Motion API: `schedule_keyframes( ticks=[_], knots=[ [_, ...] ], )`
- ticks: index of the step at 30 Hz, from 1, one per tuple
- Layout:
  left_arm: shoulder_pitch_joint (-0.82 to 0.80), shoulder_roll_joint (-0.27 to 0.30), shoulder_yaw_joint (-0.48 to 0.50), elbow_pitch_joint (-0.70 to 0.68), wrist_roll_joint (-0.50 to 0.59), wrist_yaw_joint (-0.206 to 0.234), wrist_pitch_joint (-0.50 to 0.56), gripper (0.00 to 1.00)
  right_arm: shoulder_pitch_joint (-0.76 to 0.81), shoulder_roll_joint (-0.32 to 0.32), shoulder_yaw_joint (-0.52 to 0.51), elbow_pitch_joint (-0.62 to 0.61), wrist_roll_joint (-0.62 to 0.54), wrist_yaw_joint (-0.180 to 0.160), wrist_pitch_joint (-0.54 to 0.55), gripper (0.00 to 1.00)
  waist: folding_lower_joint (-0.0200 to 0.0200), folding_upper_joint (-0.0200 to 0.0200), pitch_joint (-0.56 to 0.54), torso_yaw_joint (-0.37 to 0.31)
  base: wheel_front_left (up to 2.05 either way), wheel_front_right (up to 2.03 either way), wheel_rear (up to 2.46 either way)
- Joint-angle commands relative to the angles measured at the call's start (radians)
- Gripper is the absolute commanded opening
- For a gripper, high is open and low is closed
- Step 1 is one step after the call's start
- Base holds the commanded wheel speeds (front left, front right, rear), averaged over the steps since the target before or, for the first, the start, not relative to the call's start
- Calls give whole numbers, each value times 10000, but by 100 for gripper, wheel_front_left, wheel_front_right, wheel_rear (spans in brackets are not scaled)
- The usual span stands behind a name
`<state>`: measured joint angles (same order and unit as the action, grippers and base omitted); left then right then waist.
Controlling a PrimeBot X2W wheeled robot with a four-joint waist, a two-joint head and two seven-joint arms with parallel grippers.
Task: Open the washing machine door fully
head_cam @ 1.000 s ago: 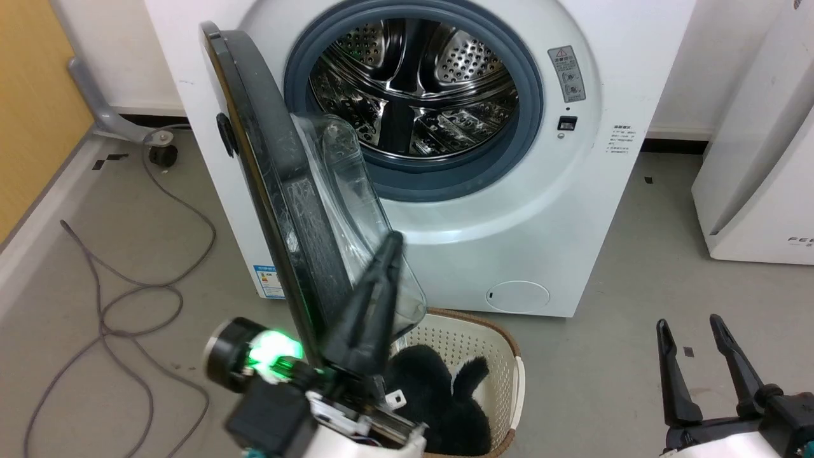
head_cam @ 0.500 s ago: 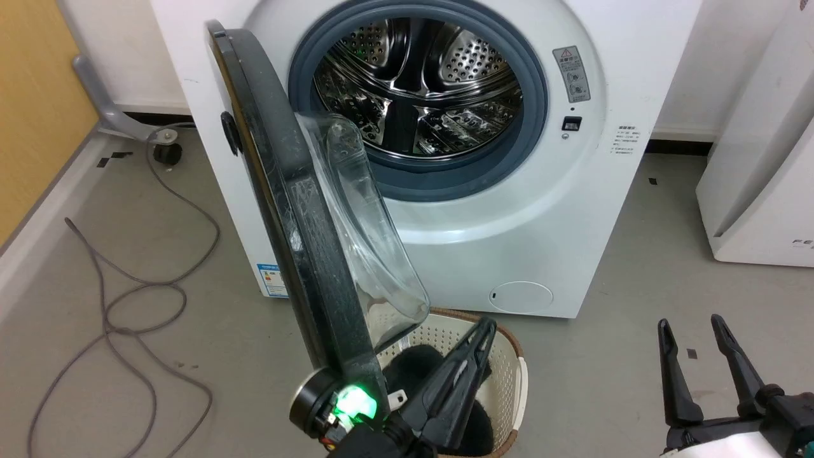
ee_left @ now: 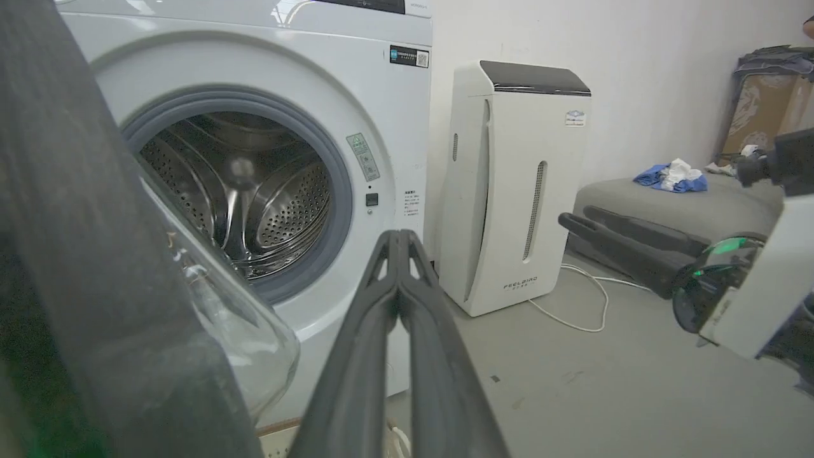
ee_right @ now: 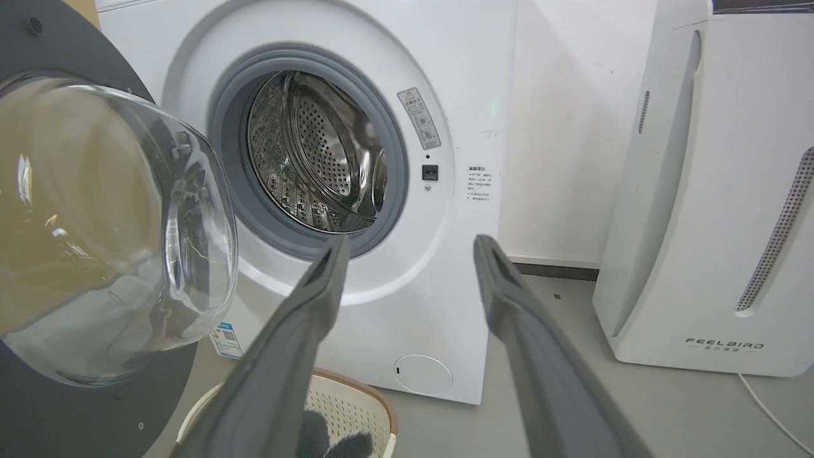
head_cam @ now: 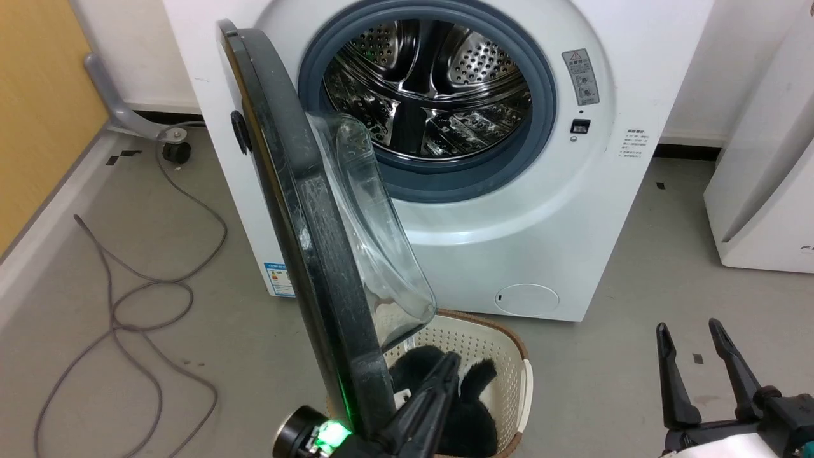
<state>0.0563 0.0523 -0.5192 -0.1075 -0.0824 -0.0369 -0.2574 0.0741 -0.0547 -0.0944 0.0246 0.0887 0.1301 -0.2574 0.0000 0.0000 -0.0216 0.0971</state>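
The large round glossy black washing machine door [head_cam: 299, 191] is standing swung out from the white front-loading washing machine [head_cam: 509, 242], hinged at the washer's left and turning its edge toward the robot's head. Its bulging clear glass bowl [head_cam: 375, 254] is facing right, toward the open mouth, and its lower rim is hanging over the cream perforated laundry basket with a brown rim [head_cam: 489, 343].

Just to the right of that lower rim, the left gripper [head_cam: 450, 362] is pointing up over the basket with its jaws pressed together tip to tip and gripping nothing; whether it is touching the door, I cannot tell. In the left wrist view, the closed fingers [ee_left: 356, 356] are visible beside the door's dark edge [ee_left: 76, 254].

The right gripper [head_cam: 689, 327] is waiting well apart at the lower right, above the grey floor [head_cam: 604, 381], with its jaws spread wide and empty.

Behind the door, the grey rubber ring [head_cam: 540, 127] is framing the shiny perforated steel drum [head_cam: 432, 95]. Something black and fluffy [head_cam: 470, 413] is lying in the basket. A grey cable [head_cam: 127, 299] is looping across the floor to the left, and a tall white air purifier [ee_left: 509, 191] is standing just beside the washer on the right.
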Motion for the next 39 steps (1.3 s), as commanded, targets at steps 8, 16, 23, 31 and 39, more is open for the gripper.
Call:
schedule_keyframes(
  ticks=[8,16,23,31,39],
  knots=[
    [-83,49,820,953,-160,133,-44,0,-79,45,81,190,34,6,-43,100,0,0,19,-1,0,0,0],
    [-31,23,1186,1203,-173,103,-44,0,-27,45,95,198,33,6,-43,100,0,0,40,98,0,0,0],
    [78,6,1262,1073,-97,83,-44,0,21,45,102,210,65,6,-44,100,0,0,70,630,0,0,0],
    [197,-3,1477,1005,-79,94,-44,0,-30,45,138,224,108,6,-44,100,0,0,108,1378,0,0,0],
    [273,-3,1815,1017,-39,116,-44,0,6,45,109,263,134,6,-44,100,0,0,163,2238,0,0,0]
  ],
)
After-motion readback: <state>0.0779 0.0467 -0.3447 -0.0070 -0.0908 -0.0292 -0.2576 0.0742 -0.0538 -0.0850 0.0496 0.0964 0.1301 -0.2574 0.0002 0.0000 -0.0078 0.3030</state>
